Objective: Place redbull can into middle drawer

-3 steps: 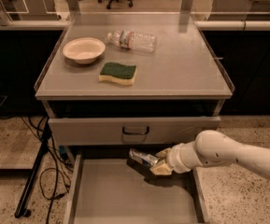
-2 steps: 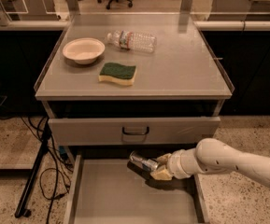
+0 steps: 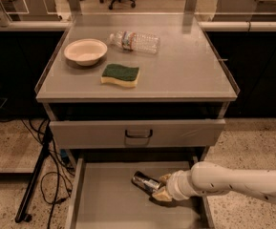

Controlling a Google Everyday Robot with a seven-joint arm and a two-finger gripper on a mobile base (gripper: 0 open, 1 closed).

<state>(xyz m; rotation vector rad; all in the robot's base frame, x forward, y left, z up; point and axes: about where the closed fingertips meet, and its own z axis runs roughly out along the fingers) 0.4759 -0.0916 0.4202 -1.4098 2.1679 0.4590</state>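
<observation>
Now the robot's 2-finger gripper [image 3: 159,191] is down low inside the wide, shallow grey metal middle drawer [image 3: 109,209], toward the back and a bit to the right in the camera view. It is clamped on the slim silver and blue metal redbull can [image 3: 144,181]. The can lies tipped on its side, and its shiny end pokes out past the fingers. It is either just above the drawer floor or touching it; I cannot tell which.

The step in hand looks like the letting go. To do it well, the can should rest on the flat floor first. Then the fingers should open slowly, so the can does not drop and bang. A can on its side may roll, so it helps to set it down gently and not push it. After that the arm should back out straight and slowly. It must not bump the drawer's thin right wall or the drawer above.

Now the count. There is 1 can and 1 gripper. There are 2 drawers: the open 1 at the bottom, and 1 shut drawer with a grey front and metal loop handle [image 3: 138,134] above it. On the flat grey table top [image 3: 190,70] there are 3 things: 1 round cream bowl [image 3: 85,51], 1 clear plastic water bottle [image 3: 135,41] lying down, and 1 green and yellow sponge [image 3: 121,74].
</observation>
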